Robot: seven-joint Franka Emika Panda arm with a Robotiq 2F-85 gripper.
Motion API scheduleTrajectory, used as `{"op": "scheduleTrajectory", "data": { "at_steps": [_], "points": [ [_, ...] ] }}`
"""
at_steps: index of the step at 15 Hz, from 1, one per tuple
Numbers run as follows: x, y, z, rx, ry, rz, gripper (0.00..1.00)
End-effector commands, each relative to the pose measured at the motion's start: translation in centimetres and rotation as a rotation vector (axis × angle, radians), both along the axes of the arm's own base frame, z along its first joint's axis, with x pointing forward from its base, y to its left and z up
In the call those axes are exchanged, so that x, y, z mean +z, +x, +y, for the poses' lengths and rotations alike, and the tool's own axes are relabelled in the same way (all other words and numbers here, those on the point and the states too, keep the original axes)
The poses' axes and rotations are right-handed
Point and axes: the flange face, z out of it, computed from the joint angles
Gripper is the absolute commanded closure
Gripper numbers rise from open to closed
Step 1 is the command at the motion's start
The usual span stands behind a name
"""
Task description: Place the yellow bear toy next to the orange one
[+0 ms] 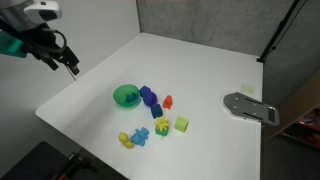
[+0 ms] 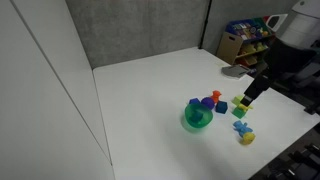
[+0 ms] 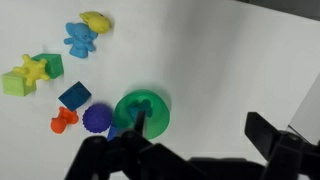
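The yellow bear toy (image 3: 95, 19) lies at the end of the toy cluster, next to a light-blue figure (image 3: 79, 39); it shows in both exterior views (image 1: 126, 139) (image 2: 247, 138). The orange figure (image 3: 64, 120) stands by the blue blocks (image 3: 74, 95), several toys away from the bear, and is seen in both exterior views (image 1: 168, 101) (image 2: 216, 95). My gripper (image 3: 200, 130) is open and empty, raised well above the table; in an exterior view (image 1: 68, 64) it hangs off to the side of the toys.
A green bowl (image 1: 126, 95) sits beside the blue blocks. A lime-green cube (image 3: 14, 84) and a chunky yellow piece (image 3: 32, 69) on a dark green block lie between bear and orange figure. A grey metal tool (image 1: 250, 107) lies near the table edge.
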Motion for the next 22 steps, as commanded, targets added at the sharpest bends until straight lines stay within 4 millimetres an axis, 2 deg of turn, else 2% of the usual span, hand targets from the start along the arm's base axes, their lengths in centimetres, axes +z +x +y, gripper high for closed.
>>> {"op": "scheduleTrajectory", "data": {
  "at_steps": [1, 7, 11, 15, 19, 22],
  "points": [
    [0.0, 0.0, 0.0, 0.000, 0.000, 0.001, 0.00],
    [0.3, 0.6, 0.0, -0.009, 0.000, 0.006, 0.00],
    [0.8, 2.4, 0.7, -0.028, 0.004, 0.001, 0.00],
    [0.8, 5.2, 1.4, -0.066, 0.014, -0.001, 0.00],
    [-0.9, 8.4, 0.8, -0.164, 0.016, 0.023, 0.00],
    [-3.1, 10.5, -1.1, -0.265, -0.002, 0.057, 0.00]
  ]
}}
